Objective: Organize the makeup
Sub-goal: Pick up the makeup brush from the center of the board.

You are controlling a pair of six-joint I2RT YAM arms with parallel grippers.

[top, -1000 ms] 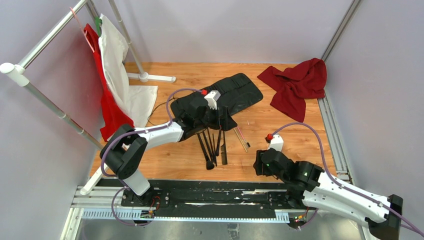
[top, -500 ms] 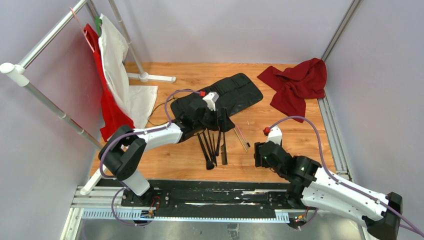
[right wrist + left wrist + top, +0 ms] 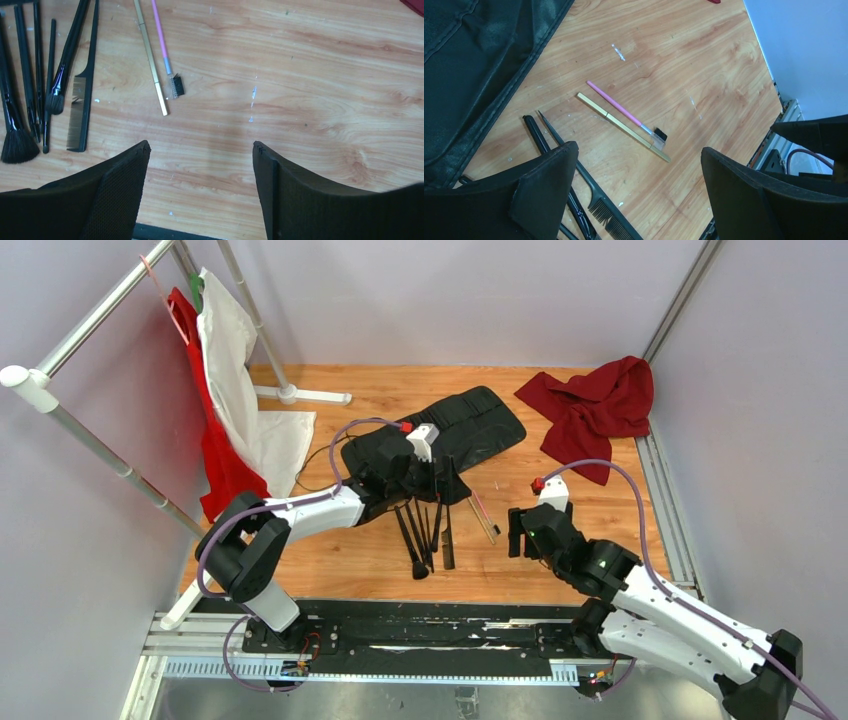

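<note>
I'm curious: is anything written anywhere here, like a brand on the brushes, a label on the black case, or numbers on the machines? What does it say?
None: no word, number or logo can be read in any view.
The pink-handled brush, gold-handled tool and black comb: handles show no print.
The black case: plain, no label visible.
On the left arm and right arm: nothing legible.

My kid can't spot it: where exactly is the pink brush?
Find the long black case on the wooden table. Right of the black brushes beside it, two thin sticks lie together. It's the pink one with a small black bristle head; its neighbour is gold.
</note>
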